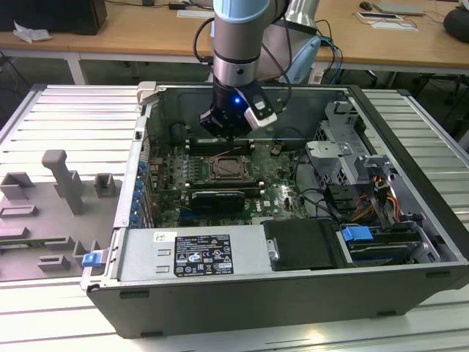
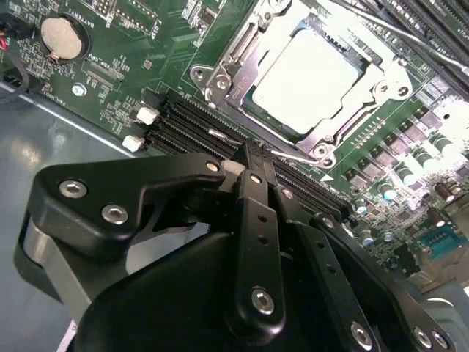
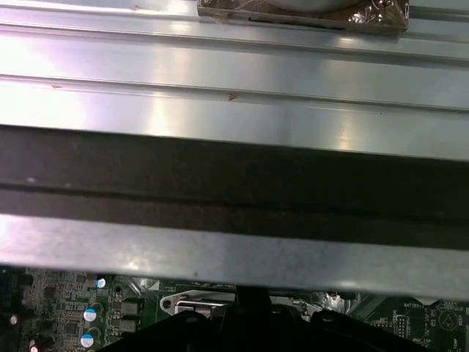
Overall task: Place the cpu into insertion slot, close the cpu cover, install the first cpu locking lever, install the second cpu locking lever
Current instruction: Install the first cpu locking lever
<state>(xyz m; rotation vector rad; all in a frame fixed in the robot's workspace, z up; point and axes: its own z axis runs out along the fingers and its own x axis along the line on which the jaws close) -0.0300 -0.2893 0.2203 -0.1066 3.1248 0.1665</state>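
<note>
Here, nearest the lens in the second wrist view, the gripper (image 2: 253, 158): black linkages converge to a narrow tip, fingers drawn together, nothing between them. The tip sits over the memory slots (image 2: 192, 121), just beside the socket's near edge. A thin wire lever (image 2: 297, 156) lies close to that tip; contact cannot be told.

Beyond it, the cpu (image 2: 306, 77) lies flat in the insertion slot (image 2: 258, 117), pale top bright under glare. The cpu cover (image 2: 344, 110) frames it, lying down around the chip. A coin cell (image 2: 59, 37) sits further off on the green motherboard (image 2: 117, 81).

In the exterior view, the gripper (image 1: 231, 138) hangs inside the open computer case (image 1: 293, 308), just behind the socket (image 1: 229, 169). A grey fixture tray (image 1: 51, 213) lies on the exterior view's left, well apart. Wooden desks (image 1: 146, 33) stand behind.
</note>
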